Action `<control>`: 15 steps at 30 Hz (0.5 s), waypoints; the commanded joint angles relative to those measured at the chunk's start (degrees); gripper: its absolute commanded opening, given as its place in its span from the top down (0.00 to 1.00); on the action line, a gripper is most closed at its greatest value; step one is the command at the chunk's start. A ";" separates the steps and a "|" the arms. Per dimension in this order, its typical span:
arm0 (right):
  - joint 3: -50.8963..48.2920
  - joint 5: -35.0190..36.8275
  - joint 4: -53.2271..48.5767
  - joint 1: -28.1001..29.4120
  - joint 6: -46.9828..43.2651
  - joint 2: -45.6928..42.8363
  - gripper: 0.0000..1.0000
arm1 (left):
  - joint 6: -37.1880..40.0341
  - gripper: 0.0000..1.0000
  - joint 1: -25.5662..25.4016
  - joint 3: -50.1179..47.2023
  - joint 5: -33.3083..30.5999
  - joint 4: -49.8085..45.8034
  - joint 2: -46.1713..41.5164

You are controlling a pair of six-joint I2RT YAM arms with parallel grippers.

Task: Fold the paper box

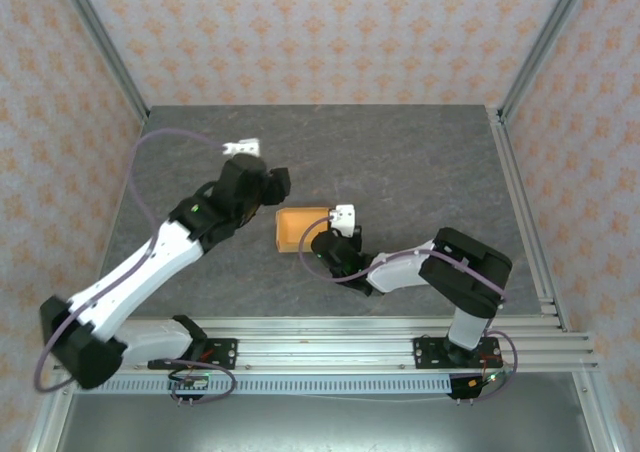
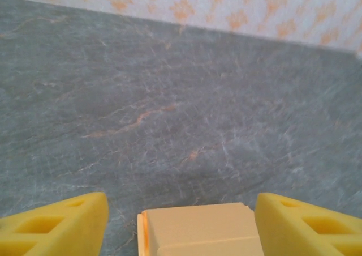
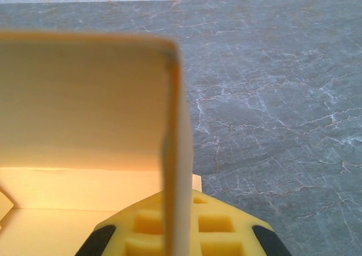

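Left fingers (image 2: 56, 225) spread above and to the side of the paper box (image 2: 198, 229); right fingers (image 3: 144, 233) pinch its wall.

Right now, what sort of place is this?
Probably a lab robot cell, not a home: a grey marbled table boxed in by patterned panels on metal posts, with the left arm and right arm bolted to a rail.

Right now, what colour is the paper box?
Thin card paper box: plain tan-orange; top external view shows best.
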 commanded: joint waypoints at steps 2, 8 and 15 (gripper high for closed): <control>-1.95 -3.02 -6.03 1.75 -1.62 3.23 1.00 | 6.54 0.37 0.40 5.31 3.74 -6.72 8.48; -1.73 -2.56 -6.47 2.32 -1.80 4.02 0.98 | 8.55 0.39 0.31 8.09 5.59 -9.17 16.04; -1.17 -2.21 -9.07 2.62 -1.80 4.37 0.92 | 9.52 0.41 -0.75 6.86 4.73 -9.96 19.67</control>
